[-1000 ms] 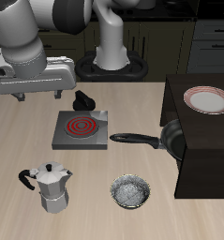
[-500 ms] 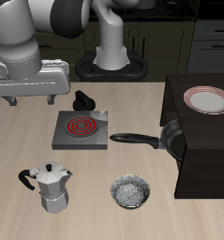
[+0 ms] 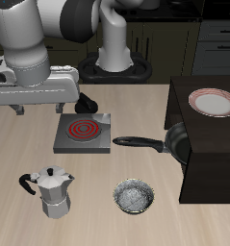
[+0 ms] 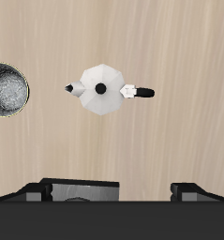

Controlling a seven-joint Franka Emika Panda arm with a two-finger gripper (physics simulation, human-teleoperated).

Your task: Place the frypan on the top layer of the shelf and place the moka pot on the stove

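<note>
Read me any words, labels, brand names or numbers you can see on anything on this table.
None: there is no readable text in either view.
Small silver faceted moka pot: plain metal, no label.
Flat grey square stove: only a red spiral coil, no markings.
Round black frypan and dark brown wooden shelf: bare.

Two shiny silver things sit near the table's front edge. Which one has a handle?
The moka pot, the taller faceted one with a black side handle and black lid knob. The small speckled bowl beside it is low, round and has no handle.
</note>
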